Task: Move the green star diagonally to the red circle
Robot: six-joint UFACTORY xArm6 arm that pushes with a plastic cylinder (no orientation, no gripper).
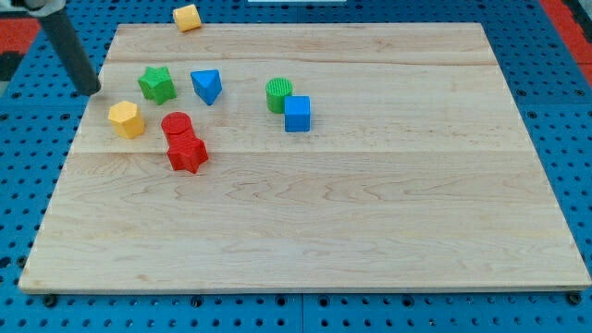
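The green star (157, 84) lies on the wooden board (370, 222) near its top left. The red circle (176, 125) lies below and a little right of it, touching a red star (188, 154) at its lower right. My tip (92, 91) is at the board's left edge, to the left of the green star and apart from it, above the yellow hexagon (126, 119).
A blue triangle (207, 86) lies just right of the green star. A green circle (278, 94) touches a blue cube (297, 114) near the top middle. A yellow block (187, 17) lies at the board's top edge, partly on the board.
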